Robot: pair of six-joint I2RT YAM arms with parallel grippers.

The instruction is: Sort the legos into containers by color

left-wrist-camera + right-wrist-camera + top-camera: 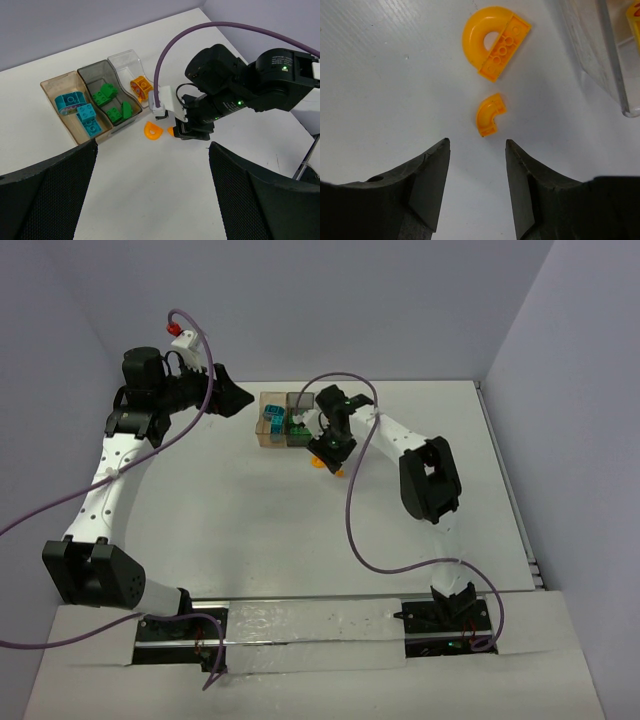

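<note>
R gripper (475,145) spread open, empty, low over tabletop (380,75). Just ahead of its tips, not touching: small curved orange lego (490,115). Past that, apart, an orange half-ring lego (492,42). Then the containers in a row: clear box (125,60) w/ orange brick (141,86), grey box (92,72) w/ green legos (106,93), brown-tinted box (50,87) w/ teal legos (70,101). L gripper (153,145) wide open, empty, above tabletop.

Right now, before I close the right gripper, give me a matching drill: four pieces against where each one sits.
1 teal legos
2 green legos
3 orange half-ring
4 small orange elbow

A in smoky grey box
B on table, just ahead of open right gripper
C in orange-brown box
D on table, beyond the elbow

Pairs: 1-C, 2-A, 3-D, 4-B
</note>
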